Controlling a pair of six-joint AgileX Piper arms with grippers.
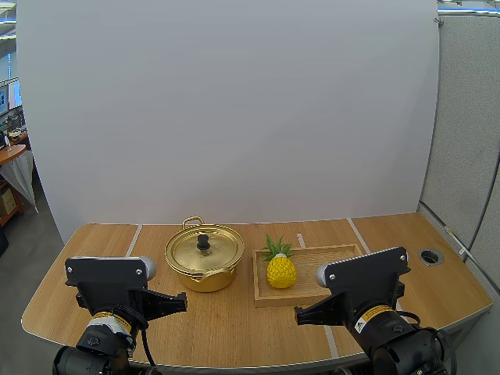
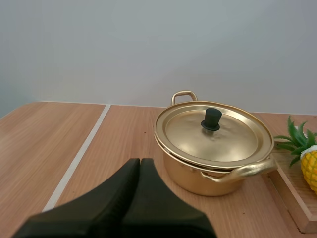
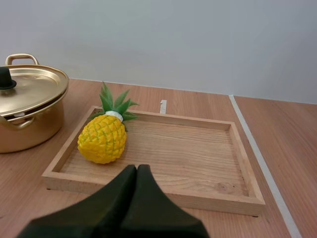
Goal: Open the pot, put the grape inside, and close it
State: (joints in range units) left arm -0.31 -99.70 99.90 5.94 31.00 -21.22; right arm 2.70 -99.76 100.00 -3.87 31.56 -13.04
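The pot (image 1: pixel 205 269), lid (image 1: pixel 215 254) on, stands on the worktop (image 1: pixel 101 242) just left of the tray (image 1: pixel 344 258). Its knob (image 1: pixel 203 241) lies ahead and slightly right of the left tool (image 1: pixel 180 301), the nearer one. The fruit is a pineapple (image 1: pixel 281 270) at the tray's left end, ahead-left of the right tool (image 1: pixel 301 315). Both tools are closed, holding nothing.

Nothing is legible; the yellow labels (image 1: pixel 373 316) are too small to read.
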